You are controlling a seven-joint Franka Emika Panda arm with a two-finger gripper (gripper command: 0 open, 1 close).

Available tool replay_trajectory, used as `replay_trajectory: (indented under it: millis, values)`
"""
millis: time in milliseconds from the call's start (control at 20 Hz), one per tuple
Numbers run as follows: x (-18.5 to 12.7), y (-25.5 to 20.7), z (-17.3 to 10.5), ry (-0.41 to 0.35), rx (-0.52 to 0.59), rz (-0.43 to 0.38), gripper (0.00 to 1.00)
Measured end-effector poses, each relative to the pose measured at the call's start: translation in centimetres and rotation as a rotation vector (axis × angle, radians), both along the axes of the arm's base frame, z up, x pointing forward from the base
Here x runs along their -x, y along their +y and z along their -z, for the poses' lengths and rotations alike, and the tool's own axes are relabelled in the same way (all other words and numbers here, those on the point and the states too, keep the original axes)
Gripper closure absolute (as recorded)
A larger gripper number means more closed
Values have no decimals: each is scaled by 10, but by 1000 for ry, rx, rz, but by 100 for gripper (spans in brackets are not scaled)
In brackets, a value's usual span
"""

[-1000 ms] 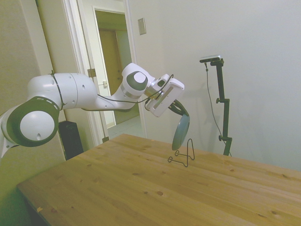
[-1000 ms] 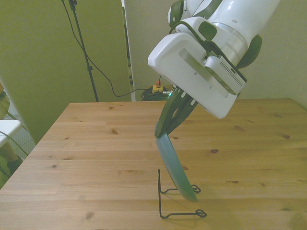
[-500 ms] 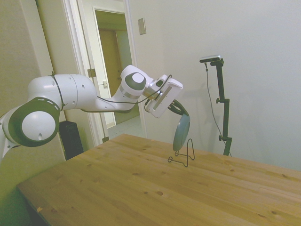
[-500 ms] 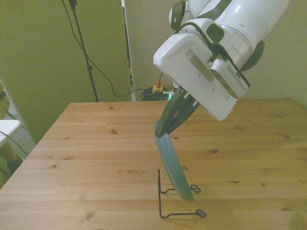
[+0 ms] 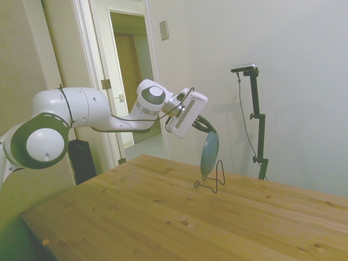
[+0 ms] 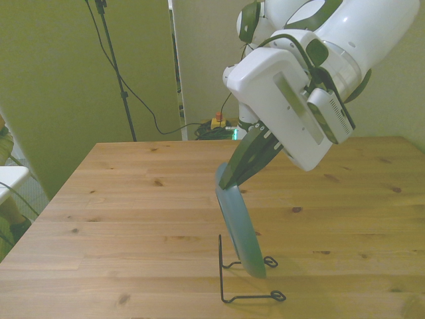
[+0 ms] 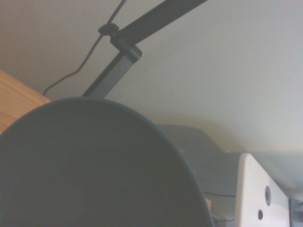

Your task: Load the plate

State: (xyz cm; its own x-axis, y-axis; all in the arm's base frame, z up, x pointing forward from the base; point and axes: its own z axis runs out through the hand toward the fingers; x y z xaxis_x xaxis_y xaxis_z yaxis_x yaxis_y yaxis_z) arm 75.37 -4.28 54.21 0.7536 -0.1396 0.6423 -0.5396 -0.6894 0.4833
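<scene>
Your two-finger gripper (image 6: 234,178) is clamped on the top rim of the round teal-green plate (image 6: 239,228). Plate hangs edge-on below it, tilted, bottom edge just above the thin black wire stand (image 6: 247,286) on the wooden table (image 6: 119,219). Release looks close.

A wire stand (image 6: 247,284) sits on the wooden table (image 6: 133,219).

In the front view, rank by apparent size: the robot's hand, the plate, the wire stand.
1. Hand, though it is nearest the camera, which inflates it.
2. Plate.
3. Wire stand.
</scene>
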Motion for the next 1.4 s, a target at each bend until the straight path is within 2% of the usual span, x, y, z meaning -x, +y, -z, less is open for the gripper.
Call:
replay_trajectory:
  millis: [1400]
  values:
    - [-2,5,39,57,57,0,100]
